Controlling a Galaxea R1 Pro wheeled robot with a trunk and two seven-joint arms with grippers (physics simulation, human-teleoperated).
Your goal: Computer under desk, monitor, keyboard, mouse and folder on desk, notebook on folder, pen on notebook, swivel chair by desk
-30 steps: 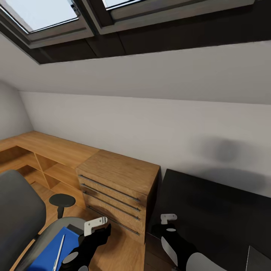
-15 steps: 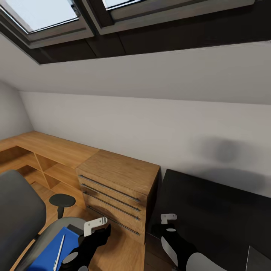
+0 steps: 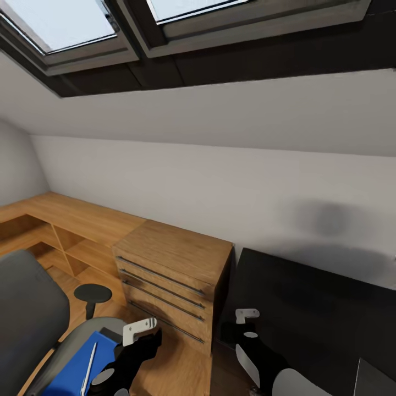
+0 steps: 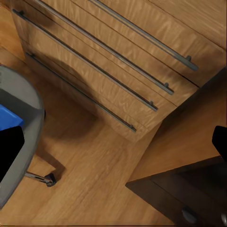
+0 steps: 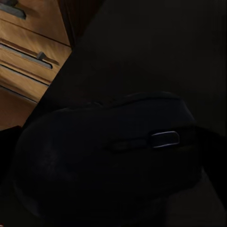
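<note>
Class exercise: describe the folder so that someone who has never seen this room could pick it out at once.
Start at the light wooden drawer cabinet against the white wall, then drop to the grey swivel chair in front of it. On its seat lies the folder, flat and bright blue, the one vivid colour there, with a slim pale pen on top.

An attic home study: skylights (image 3: 60, 25) in a sloped ceiling, wooden drawers (image 3: 170, 286), a black tabletop (image 3: 313, 308), a swivel chair (image 3: 27, 308).
</note>
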